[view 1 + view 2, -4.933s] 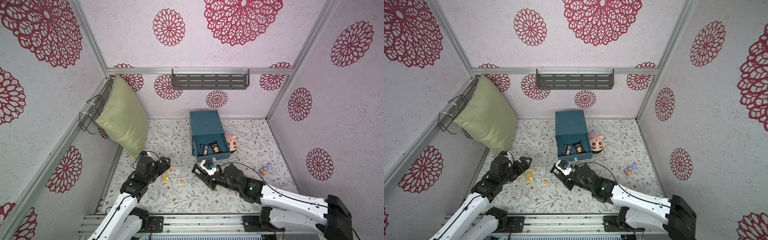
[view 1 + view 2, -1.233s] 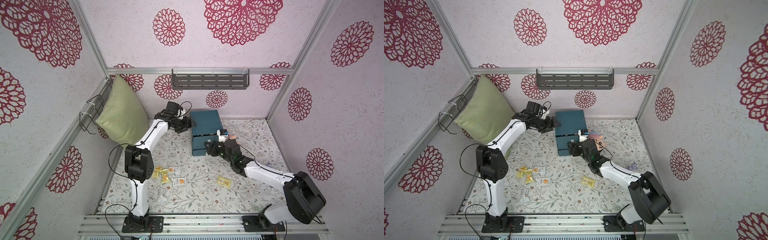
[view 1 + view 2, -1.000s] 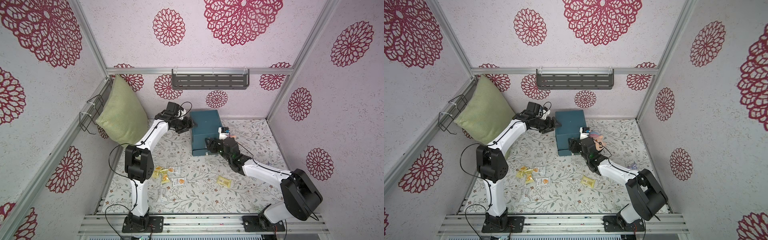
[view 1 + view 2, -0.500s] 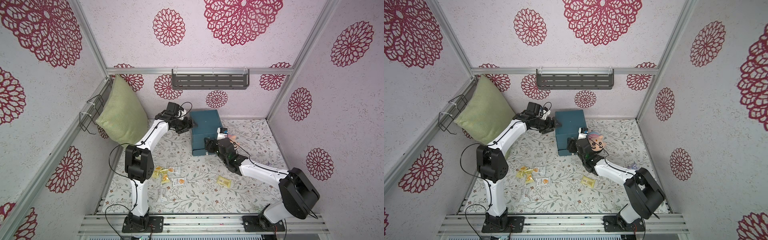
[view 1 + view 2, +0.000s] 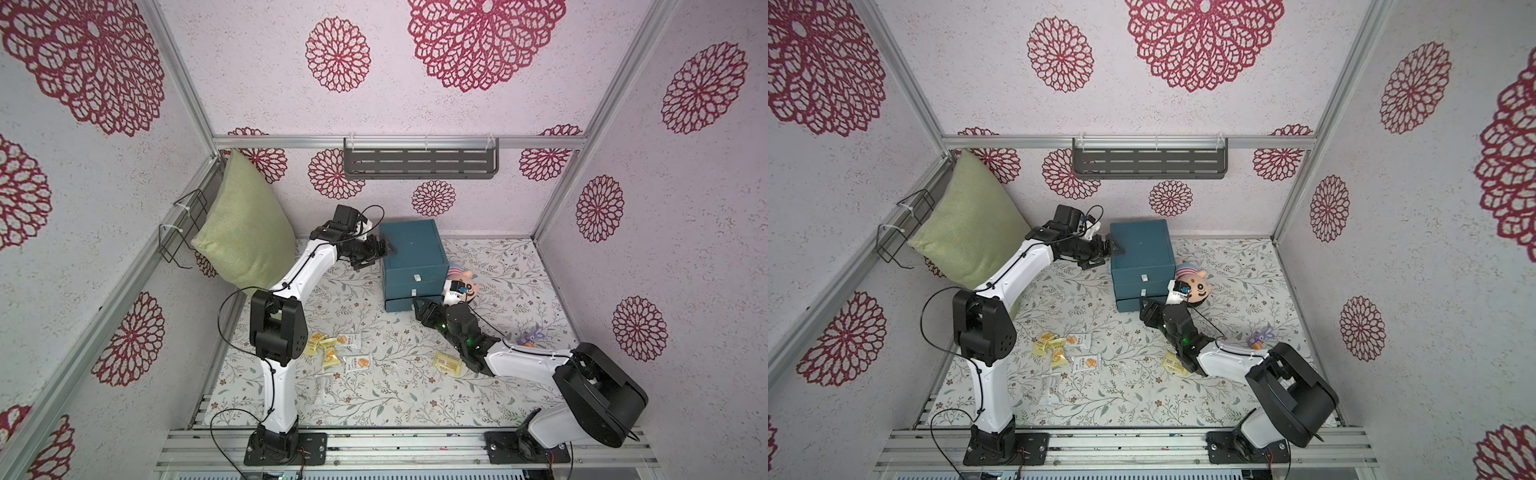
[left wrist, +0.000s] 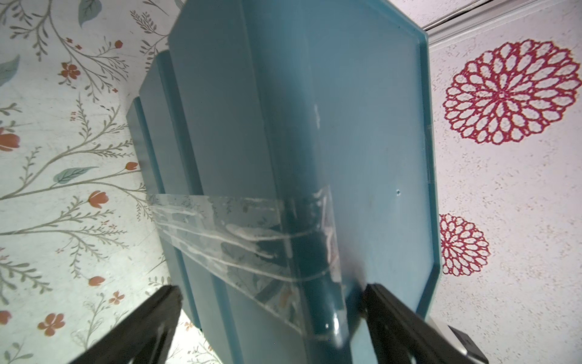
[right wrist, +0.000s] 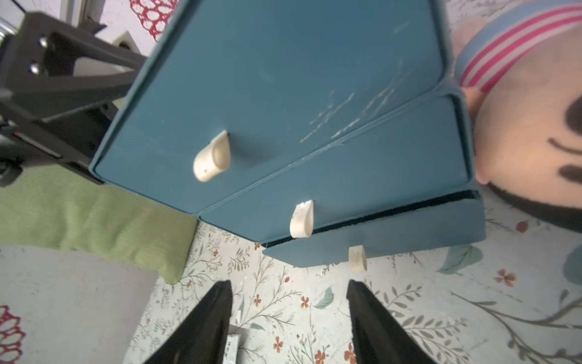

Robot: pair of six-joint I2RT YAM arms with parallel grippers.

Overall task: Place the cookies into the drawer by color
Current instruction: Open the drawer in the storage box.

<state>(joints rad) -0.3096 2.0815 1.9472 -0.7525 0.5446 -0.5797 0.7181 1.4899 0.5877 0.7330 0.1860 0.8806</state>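
One drawer chest (image 5: 411, 249): it stands at the back wall in the same place as some seconds ago, so it did not slide while its top drawer went in.
Left gripper (image 5: 383, 250): at the chest's rear side edge. The jaws are spread wide over that edge and pinch nothing. I judge that it served as a brace against the push.
Right gripper (image 7: 288, 285): low over the floor, just in front of the chest. The jaws are apart with nothing between them.
Top drawer (image 7: 409, 233): a few seconds ago it was pulled far out with black packets lying inside. Now it is shut, and only the bottom drawer shows a thin dark gap under the middle drawer. The black packets are out of sight, so probably they are inside and that colour is finished.
Cookies (image 5: 328, 349): yellow and white packets lie on the floor near the left arm's base. One yellow packet (image 5: 448, 362) lies apart, beside the right arm. None is held, and these colours will need another drawer opened.
Tab handle (image 7: 357, 258): on the bottom drawer, near the right gripper but not touched.
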